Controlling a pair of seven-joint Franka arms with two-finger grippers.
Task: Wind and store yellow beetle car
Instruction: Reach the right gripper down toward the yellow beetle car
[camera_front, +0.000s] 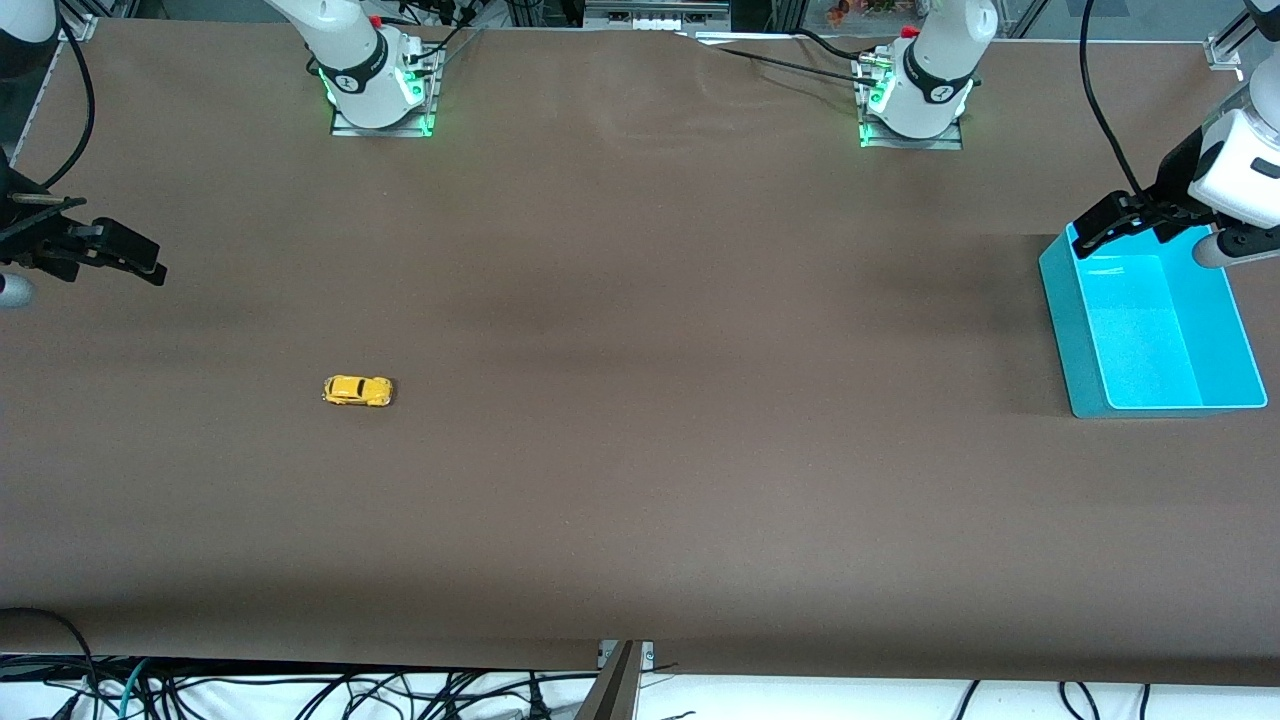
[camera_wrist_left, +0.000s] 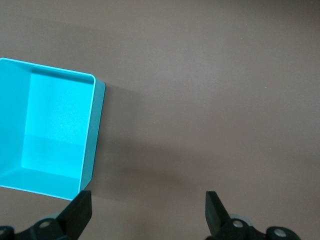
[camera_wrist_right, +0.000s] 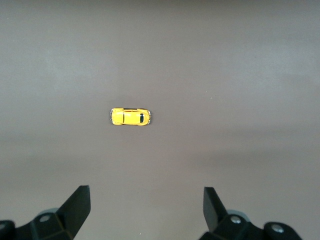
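The yellow beetle car (camera_front: 357, 391) sits on its wheels on the brown table, toward the right arm's end; it also shows in the right wrist view (camera_wrist_right: 130, 117). My right gripper (camera_front: 125, 255) (camera_wrist_right: 146, 200) is open and empty, up in the air at the right arm's end of the table, apart from the car. The cyan bin (camera_front: 1150, 335) stands empty at the left arm's end and shows in the left wrist view (camera_wrist_left: 55, 135). My left gripper (camera_front: 1115, 222) is open and empty, over the bin's rim nearest the robots (camera_wrist_left: 148, 205).
The brown table mat (camera_front: 640, 400) runs to a front edge with cables below it. The two arm bases (camera_front: 375, 85) (camera_front: 915, 95) stand along the table's robot side.
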